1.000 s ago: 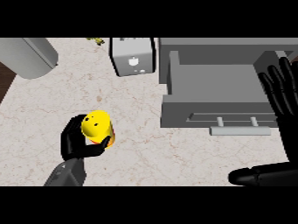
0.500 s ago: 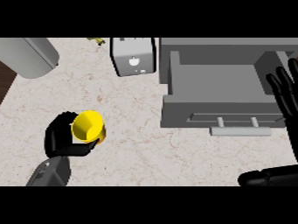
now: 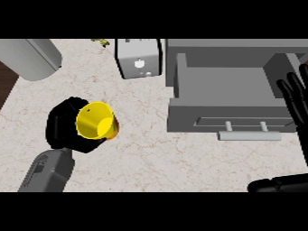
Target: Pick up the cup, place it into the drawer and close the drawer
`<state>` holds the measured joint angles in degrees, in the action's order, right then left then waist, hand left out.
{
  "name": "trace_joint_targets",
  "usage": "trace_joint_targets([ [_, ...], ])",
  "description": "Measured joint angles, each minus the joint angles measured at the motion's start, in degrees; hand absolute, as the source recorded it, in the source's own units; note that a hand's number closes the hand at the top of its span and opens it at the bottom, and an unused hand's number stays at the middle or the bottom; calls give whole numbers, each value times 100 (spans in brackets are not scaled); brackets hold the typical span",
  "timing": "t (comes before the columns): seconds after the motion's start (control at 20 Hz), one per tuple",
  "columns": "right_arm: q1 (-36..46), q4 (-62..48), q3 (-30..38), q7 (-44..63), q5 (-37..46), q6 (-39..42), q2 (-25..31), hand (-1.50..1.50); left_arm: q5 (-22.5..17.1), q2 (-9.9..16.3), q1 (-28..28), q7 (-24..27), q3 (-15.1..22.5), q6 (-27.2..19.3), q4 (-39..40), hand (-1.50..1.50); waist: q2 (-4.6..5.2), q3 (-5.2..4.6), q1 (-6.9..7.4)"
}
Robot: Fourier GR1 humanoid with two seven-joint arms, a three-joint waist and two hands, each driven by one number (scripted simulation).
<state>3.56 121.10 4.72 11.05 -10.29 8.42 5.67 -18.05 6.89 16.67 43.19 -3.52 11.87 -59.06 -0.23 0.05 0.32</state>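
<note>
Marble counter [image 3: 183,158], round yellow cup [image 3: 95,120]

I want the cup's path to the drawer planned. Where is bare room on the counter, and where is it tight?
Bare counter lies between the yellow cup in the left hand and the open drawer, and below the drawer's handle. The drawer's inside looks empty. It is crowded at the back, around the toaster and grey canister; the right hand rests by the drawer's right side.

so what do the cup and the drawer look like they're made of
The cup, held in the left hand, looks like glossy yellow plastic: a saturated colour, with some orange on its side. The open drawer looks like matte grey painted metal or plastic, flat and unreflective; which one is unclear.
</note>
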Motion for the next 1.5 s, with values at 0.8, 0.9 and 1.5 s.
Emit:
trace_joint_targets([
  [0.8,230,-192,39,-61,90,-54,-1,-150,105,-472,1317,-2694,513,-1476,-2131,150,17,-3,-47],
  [0.9,54,-58,-8,-95,88,-32,-45,-150,158,-467,1626,-2920,471,-1623,-2113,150,17,-3,-63],
  [1.5,107,-251,53,-159,63,39,-1,-150,571,-628,3408,-3475,641,-2441,-972,150,29,-4,-92],
])
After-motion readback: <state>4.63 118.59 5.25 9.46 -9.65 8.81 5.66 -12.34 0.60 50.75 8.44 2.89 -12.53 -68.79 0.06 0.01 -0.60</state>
